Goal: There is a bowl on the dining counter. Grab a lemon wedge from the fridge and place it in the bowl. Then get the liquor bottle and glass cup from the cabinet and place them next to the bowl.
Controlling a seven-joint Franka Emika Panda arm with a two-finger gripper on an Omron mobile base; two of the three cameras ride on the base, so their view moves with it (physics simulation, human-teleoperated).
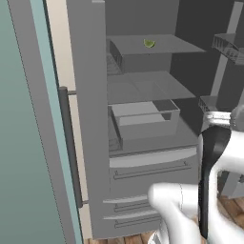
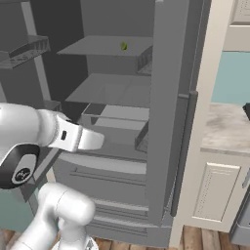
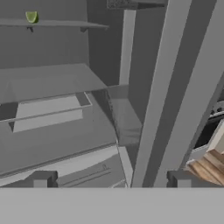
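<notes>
The grey steel fridge point(image 1: 86, 119) point(image 2: 166, 122) stands with both doors swung open. A small green-yellow lemon wedge point(image 1: 149, 43) point(image 2: 124, 46) point(image 3: 31, 16) lies on its upper shelf, near the back. My gripper point(image 3: 111, 180) is open, its two dark fingertips point(image 3: 41, 179) wide apart with nothing between them. It points into the fridge at the height of the lower shelves, well below the wedge and to its right. The bowl and dining counter are out of view.
An open-topped grey bin point(image 1: 143, 119) point(image 2: 117, 117) sits on the lower fridge shelf, drawers below it. Wire door racks point(image 1: 228, 47) point(image 2: 24, 51) hang on the far door. A wall counter on cream cabinets point(image 2: 224, 127) stands right of the fridge. Wood floor point(image 3: 210, 164) lies below.
</notes>
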